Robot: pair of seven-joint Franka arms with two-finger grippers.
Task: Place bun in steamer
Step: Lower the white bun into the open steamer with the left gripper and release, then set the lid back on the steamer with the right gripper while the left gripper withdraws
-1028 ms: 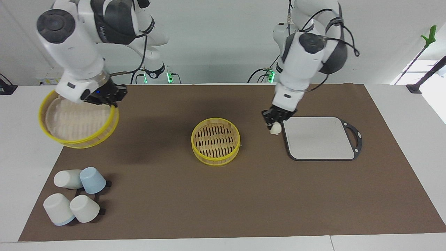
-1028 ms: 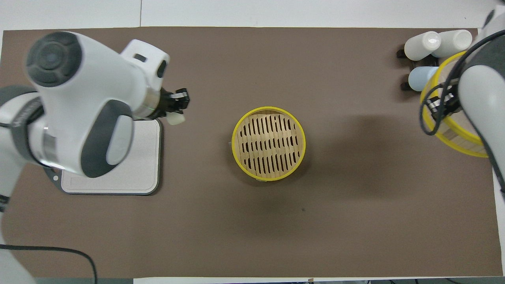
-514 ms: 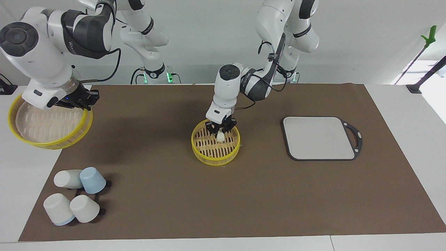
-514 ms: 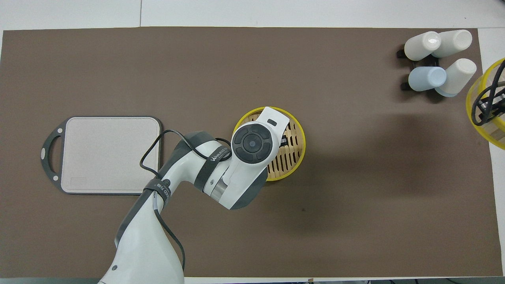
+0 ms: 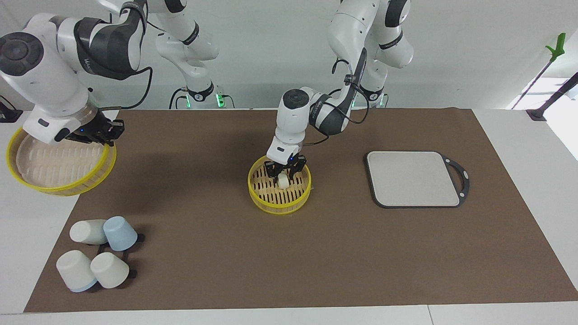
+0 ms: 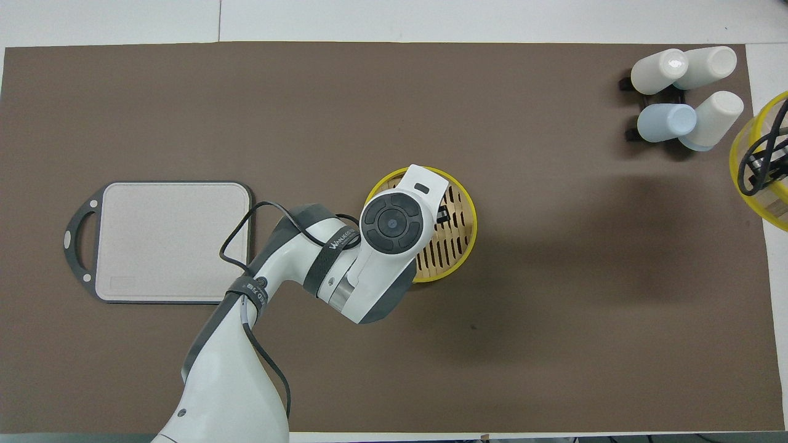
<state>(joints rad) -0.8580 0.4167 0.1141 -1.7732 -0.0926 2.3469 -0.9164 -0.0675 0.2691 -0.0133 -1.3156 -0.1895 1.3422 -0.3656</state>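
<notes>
The steamer [image 5: 258,197] stands mid-table on the brown mat; it also shows in the overhead view [image 6: 460,245]. My left gripper [image 5: 283,174] reaches down inside it, fingers spread. The bun [image 5: 283,181] lies on the slatted floor between the fingertips. In the overhead view the left arm hides the bun. My right gripper [image 5: 102,131] is shut on the rim of the steamer lid [image 5: 56,163] and holds it tilted in the air over the table's edge at the right arm's end. The lid also shows in the overhead view [image 6: 752,200].
A grey square board with a black handle [image 5: 413,178] lies toward the left arm's end, also in the overhead view [image 6: 172,240]. Several white and blue cups [image 5: 97,253] lie on a black rack at the right arm's end, farther from the robots than the lid.
The left gripper carried the bun from beside the board into the steamer, then spread its fingers with the bun on the floor. The right arm moved the lid outward over the table's end.
</notes>
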